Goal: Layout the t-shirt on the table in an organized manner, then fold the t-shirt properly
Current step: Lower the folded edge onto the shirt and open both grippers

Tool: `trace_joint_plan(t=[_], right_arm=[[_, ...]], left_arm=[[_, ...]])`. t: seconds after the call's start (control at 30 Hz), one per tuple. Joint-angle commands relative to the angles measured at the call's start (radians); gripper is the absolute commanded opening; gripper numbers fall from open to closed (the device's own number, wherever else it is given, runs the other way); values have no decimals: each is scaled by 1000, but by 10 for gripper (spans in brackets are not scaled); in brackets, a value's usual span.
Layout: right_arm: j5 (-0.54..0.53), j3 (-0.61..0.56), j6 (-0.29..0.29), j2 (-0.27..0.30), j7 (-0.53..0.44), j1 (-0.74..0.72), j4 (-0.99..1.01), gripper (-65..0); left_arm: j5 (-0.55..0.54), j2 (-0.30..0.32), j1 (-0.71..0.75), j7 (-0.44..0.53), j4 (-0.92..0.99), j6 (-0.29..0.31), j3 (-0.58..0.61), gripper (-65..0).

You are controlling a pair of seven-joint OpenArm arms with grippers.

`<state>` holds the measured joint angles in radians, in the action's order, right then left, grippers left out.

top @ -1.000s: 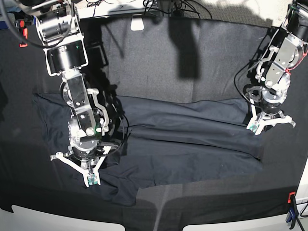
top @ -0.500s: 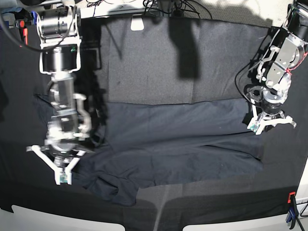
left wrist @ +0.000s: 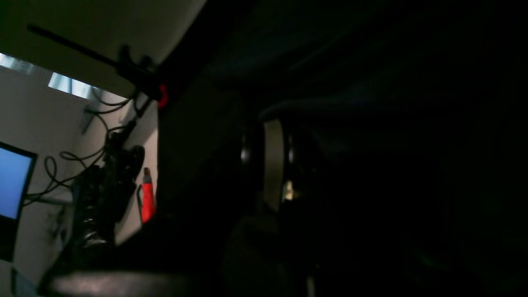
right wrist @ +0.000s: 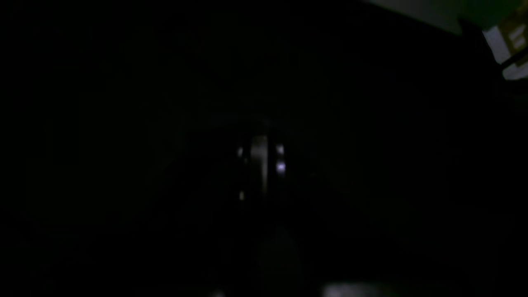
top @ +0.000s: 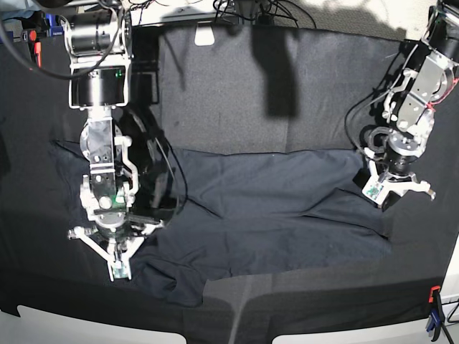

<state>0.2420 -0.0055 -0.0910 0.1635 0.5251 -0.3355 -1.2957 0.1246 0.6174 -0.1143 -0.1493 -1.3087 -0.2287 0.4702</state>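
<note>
The job looks to be in its first stage, laying the shirt (top: 280, 208) flat, with no fold begun. The shirt lies across the middle of the desk (top: 237, 86), stretched sideways as a long dark band; its near edge sags into a loose lump toward the front left of the base view, and a long crease runs across the cloth toward the right end. The right gripper (top: 118, 266) is low over that bunched left part, its jaws drawn together; they seem to pinch shirt fabric, though dark cloth on dark cloth makes the grip itself hard to confirm. The left gripper (top: 387, 193) sits at the shirt's far right end, jaws likewise closed, apparently holding the edge there. Both wrist views are almost black: the left one shows only a pale jaw strip and the room beyond the desk, the right one a few glints, so neither settles what is gripped. Collar, label and sleeves cannot be made out from here. The next move, as I judge it, calls for the two arms to draw apart and tension the cloth so the crease and the front lump flatten, then set it down squarely; pulling unevenly risks dragging the whole shirt sideways or slipping a hem from the jaws.
</note>
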Motion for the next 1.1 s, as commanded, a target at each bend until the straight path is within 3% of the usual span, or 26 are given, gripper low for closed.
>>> trace_joint_plan(t=[0.0, 0.3, 0.37, 0.47, 0.53, 0.73, 0.83, 0.9, 1.07], right_arm=[[8, 0, -8, 5, -41, -30, -10, -650], [9, 0, -8, 0, -105, -30, -5, -650], [12, 0, -8, 0, -139, -30, -5, -539], [13, 0, -8, 0, -175, -30, -5, -368], [13, 0, -8, 0, -174, -30, -5, -315], [11, 0, -7, 0, -169, -36, -6, -311], [11, -1, -7, 0, -85, -43, -6, -312], [12, -1, -8, 1, -19, -49, -8, -312], [11, -1, -8, 2, 1, -49, -38, -312]], left_arm=[[3, 17, -22, 24, -12, -10, -11, -650], [5, 17, -22, 23, -12, -11, -11, -650], [5, 17, -21, 23, -12, -11, -11, -650], [5, 17, -22, 23, -12, -11, -11, -475], [5, 17, -22, 21, -12, -12, -11, -388], [71, 17, -23, 11, -12, -15, -11, -377], [121, 17, -26, -22, -12, -15, -11, -377], [164, 17, -39, -92, -13, -14, -11, -377], [288, 18, -111, -255, -13, -15, -11, -377]])
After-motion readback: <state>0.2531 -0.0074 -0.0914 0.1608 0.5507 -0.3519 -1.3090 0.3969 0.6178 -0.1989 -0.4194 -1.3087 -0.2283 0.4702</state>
